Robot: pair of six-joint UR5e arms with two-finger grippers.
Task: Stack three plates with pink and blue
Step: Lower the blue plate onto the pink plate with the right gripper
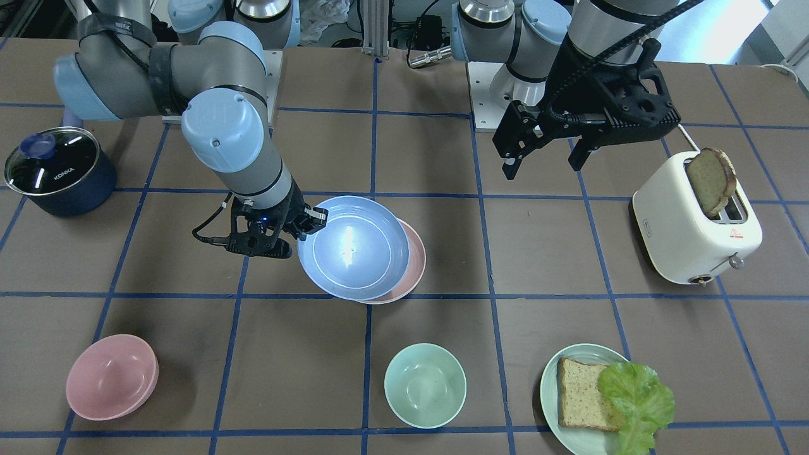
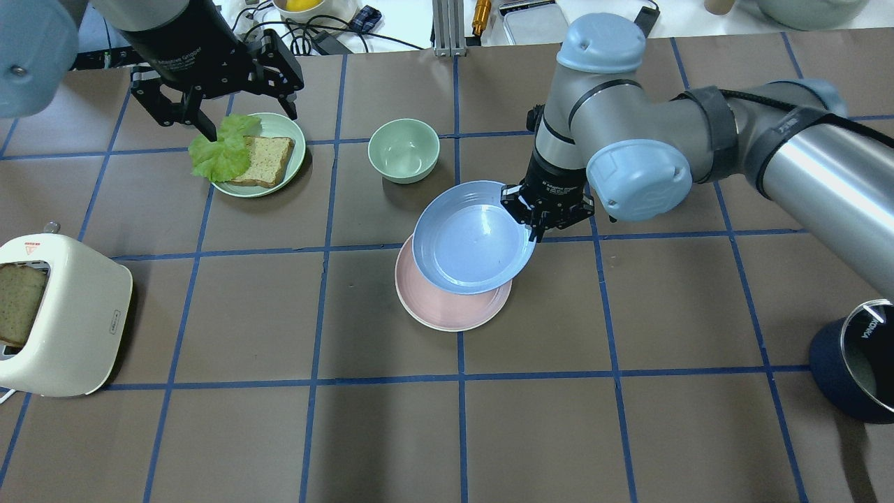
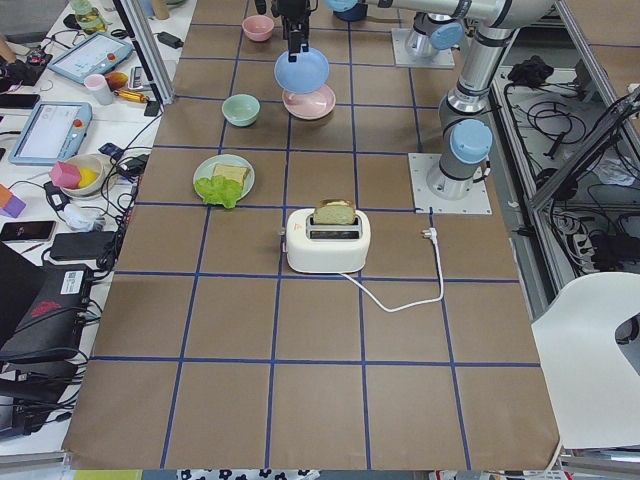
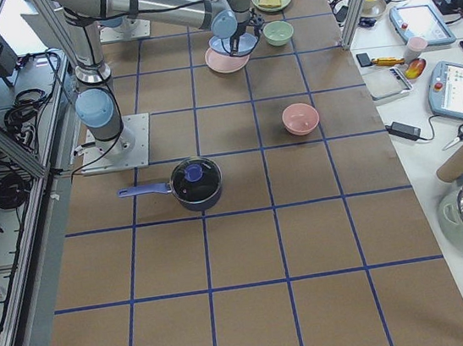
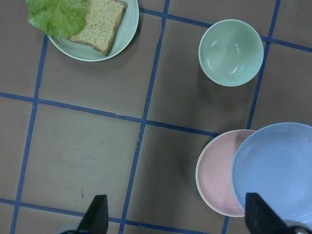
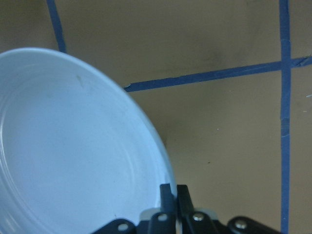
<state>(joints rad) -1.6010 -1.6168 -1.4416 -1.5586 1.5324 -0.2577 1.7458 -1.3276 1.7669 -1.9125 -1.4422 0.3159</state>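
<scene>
Brown paper-covered table [image 2: 628, 433], blue tape grid [image 2: 461, 378], cluttered workbench [image 3: 35, 195]

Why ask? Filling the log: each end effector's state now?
Left end effector: open, empty.
Right end effector: shut on the glossy light blue round plate.

I get bright, even overhead light, with a white glare streak on the blue plate [image 1: 352, 248]. My right wrist view is soft; shadows are faint.

Overhead, front cameras look down from opposite sides; share blue plate [image 1: 354, 246].
</scene>
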